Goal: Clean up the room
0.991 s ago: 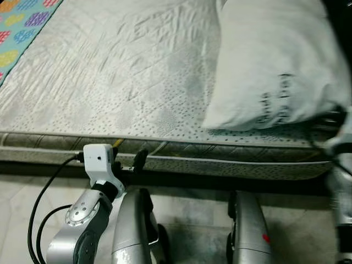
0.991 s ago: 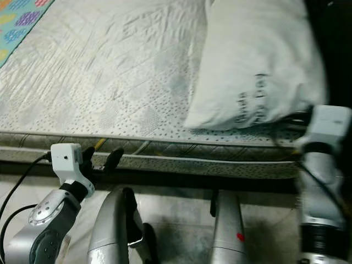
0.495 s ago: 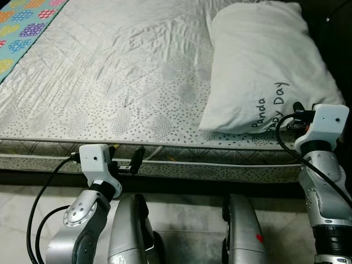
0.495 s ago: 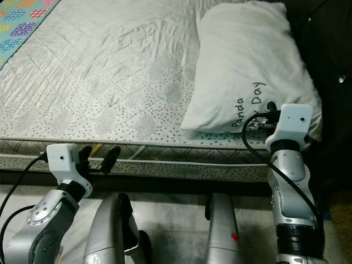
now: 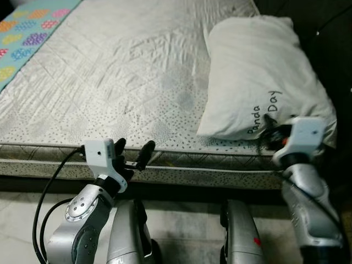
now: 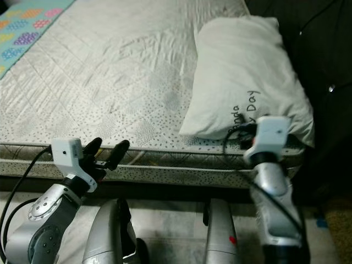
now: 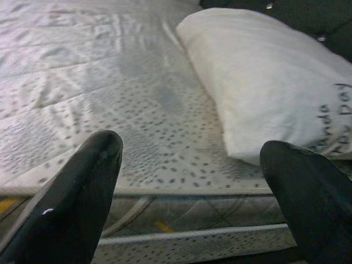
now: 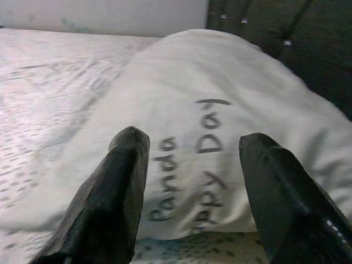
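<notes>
1. Bed (image 5: pixel 126 82) spans most of the view; pale quilted cover, dotted grey print, creased.
2. Dark tufted headboard (image 6: pixel 308 33) at the right.
3. Colourful patterned blanket (image 5: pixel 27 38) far left.
4. Pale tiled floor (image 5: pixel 22 209) below the bed edge.

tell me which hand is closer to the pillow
Right. The right hand is open at the pillow near edge, while the left hand is open by the mattress front edge, well aside.
</notes>
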Controlling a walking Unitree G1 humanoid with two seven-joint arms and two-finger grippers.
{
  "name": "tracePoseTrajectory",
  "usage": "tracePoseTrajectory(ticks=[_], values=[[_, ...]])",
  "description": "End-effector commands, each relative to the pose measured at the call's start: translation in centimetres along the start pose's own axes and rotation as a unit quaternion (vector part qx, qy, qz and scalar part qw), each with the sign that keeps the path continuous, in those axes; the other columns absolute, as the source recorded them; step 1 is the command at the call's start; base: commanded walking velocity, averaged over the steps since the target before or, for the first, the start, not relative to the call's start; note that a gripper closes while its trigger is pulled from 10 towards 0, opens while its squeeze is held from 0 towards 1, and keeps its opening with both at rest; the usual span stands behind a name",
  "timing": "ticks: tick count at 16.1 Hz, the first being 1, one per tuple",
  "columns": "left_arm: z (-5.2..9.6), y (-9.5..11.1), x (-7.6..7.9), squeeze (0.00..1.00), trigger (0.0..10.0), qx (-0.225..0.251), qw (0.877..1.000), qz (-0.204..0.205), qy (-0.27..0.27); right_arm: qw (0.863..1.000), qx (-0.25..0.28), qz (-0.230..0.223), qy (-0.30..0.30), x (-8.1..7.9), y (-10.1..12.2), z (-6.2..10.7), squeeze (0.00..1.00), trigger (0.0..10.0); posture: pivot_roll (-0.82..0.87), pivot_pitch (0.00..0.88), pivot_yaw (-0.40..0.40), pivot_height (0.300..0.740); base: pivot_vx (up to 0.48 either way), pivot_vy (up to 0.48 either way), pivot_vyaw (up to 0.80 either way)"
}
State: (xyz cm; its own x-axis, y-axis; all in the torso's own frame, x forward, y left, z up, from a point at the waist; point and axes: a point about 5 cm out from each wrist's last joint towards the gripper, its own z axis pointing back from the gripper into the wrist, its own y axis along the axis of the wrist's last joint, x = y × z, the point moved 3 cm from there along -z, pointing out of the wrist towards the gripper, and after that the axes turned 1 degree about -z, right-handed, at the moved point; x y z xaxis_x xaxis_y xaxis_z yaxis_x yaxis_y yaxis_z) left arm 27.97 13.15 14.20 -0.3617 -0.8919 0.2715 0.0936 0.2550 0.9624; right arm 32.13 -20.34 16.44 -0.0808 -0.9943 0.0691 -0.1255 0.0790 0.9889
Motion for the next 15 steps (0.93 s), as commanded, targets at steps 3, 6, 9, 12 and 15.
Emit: tracePoseTrajectory(ticks=[3, 6, 9, 12, 15], values=[[-0.3, 0.2, -0.8, 0.00, 10.0, 0.009, 1.000, -0.015, 0.013, 1.000, 0.003, -0.010, 0.023, -1.4, 0.4, 0.8, 1.00, 10.0, -0.21, 0.032, 0.063, 0.552, 0.000, 0.000, 0.00], [0.1, -0.6, -1.8, 0.00, 10.0, 0.010, 0.999, -0.022, 0.045, 0.999, -0.006, -0.020, 0.036, -1.6, 0.0, 1.1, 1.00, 10.0, -0.22, 0.000, 0.060, 0.552, 0.000, 0.000, 0.00], [0.5, -1.4, -3.6, 0.00, 10.0, 0.011, 0.995, -0.021, 0.099, 0.992, -0.045, -0.067, 0.098, -3.6, -1.3, 1.5, 1.00, 10.0, -0.23, 0.000, 0.058, 0.552, 0.000, 0.000, 0.00], [0.6, -1.5, -3.6, 0.00, 10.0, 0.017, 0.995, -0.020, 0.097, 0.990, -0.037, -0.076, 0.114, -4.6, -0.8, 1.4, 1.00, 10.0, -0.22, 0.000, 0.056, 0.552, 0.000, 0.000, 0.00], [0.9, -2.1, -3.3, 0.00, 10.0, 0.015, 0.995, -0.019, 0.093, 0.991, -0.019, -0.087, 0.098, -4.8, 0.3, 0.5, 0.86, 10.0, -0.21, 0.000, 0.062, 0.552, 0.000, 0.000, 0.00]])
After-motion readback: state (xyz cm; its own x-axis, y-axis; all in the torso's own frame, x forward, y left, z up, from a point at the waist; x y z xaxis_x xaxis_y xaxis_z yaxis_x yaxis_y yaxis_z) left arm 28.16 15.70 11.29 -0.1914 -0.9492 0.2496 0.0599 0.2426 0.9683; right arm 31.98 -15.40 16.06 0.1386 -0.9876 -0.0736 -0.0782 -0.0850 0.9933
